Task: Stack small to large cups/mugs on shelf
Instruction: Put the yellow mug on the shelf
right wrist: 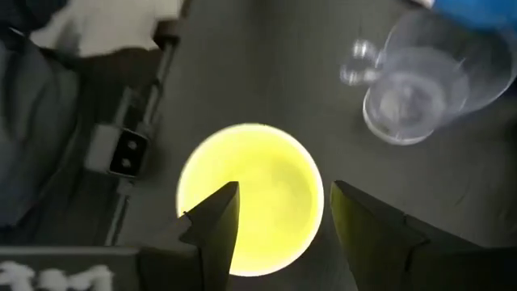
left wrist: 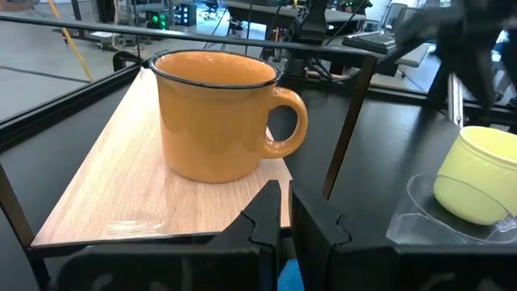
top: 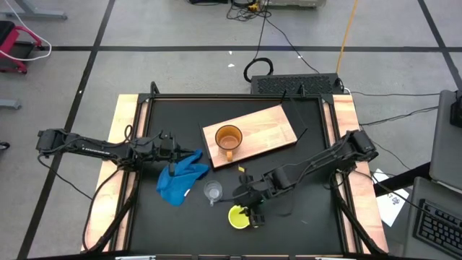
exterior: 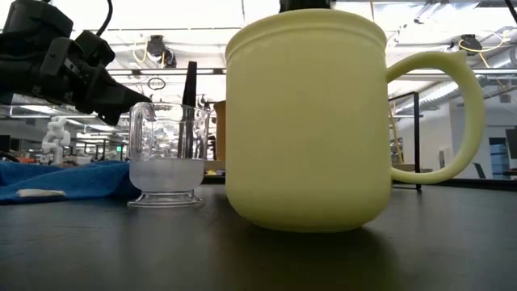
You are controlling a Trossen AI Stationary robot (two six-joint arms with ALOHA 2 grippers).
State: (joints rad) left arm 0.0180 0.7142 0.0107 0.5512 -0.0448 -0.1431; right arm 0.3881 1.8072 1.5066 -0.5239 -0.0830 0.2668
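Item, yellow mug (top: pixel 239 217), upright on the black tabletop at 6 o'clock of the shelf (top: pixel 274 124): right gripper (right wrist: pixel 279 212) poised above it, fingers spread, nothing grasped; left gripper (left wrist: pixel 283 214) clenched empty; step judged pick-up, next closing on the rim.

**A robotics lab, open-plan**

The table (top: pixel 238 238) stands on a grey floor (top: pixel 173 29) marked with dark lines, cables (top: pixel 271 43) trailing across it at top centre. At the lower right edge sits a keyboard (top: pixel 440 224) on a desk. The low view looks into a long hall with ceiling strip lights (exterior: pixel 161 32), and a small white robot (exterior: pixel 56 133) at far left.
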